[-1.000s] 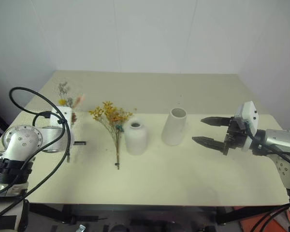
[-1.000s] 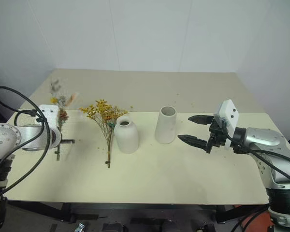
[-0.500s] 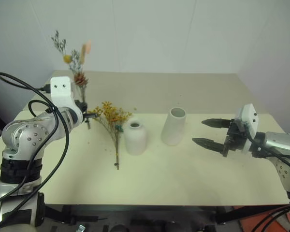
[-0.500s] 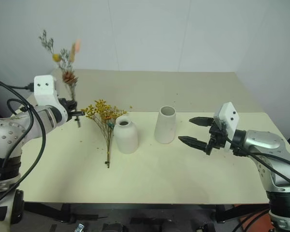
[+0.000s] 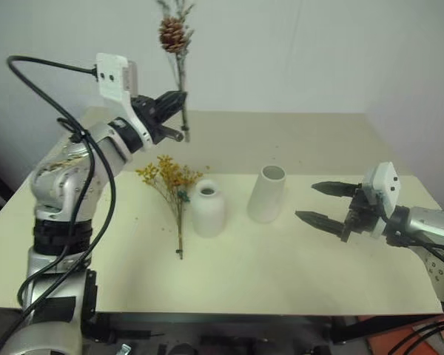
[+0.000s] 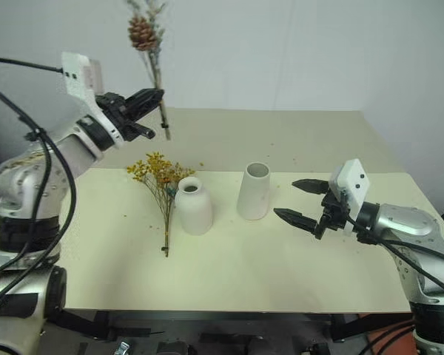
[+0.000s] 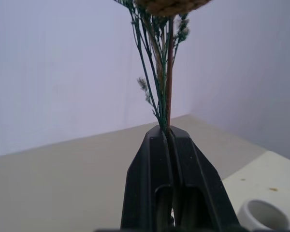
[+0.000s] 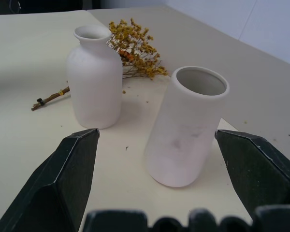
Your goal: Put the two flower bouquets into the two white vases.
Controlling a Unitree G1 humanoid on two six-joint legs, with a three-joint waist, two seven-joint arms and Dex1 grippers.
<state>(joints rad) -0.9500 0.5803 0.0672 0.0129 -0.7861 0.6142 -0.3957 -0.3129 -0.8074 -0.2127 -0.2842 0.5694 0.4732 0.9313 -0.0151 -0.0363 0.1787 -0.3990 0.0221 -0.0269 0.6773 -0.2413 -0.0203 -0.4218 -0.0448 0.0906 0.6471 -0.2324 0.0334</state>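
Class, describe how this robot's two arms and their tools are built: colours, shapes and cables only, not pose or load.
Both arms have rounded silver-grey metal segments with visible screws and black joint rings. Loose black cables loop along the left arm and trail beside the right. Each wrist carries a white boxy camera housing. The left tool and right tool each have two black, tapered, pointed fingers on a black base.

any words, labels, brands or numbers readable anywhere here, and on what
None can be read.
The squat vase and the cone vase are plain white, no print.
The white camera housings on both wrists carry no readable marking.
The table is bare of signs.
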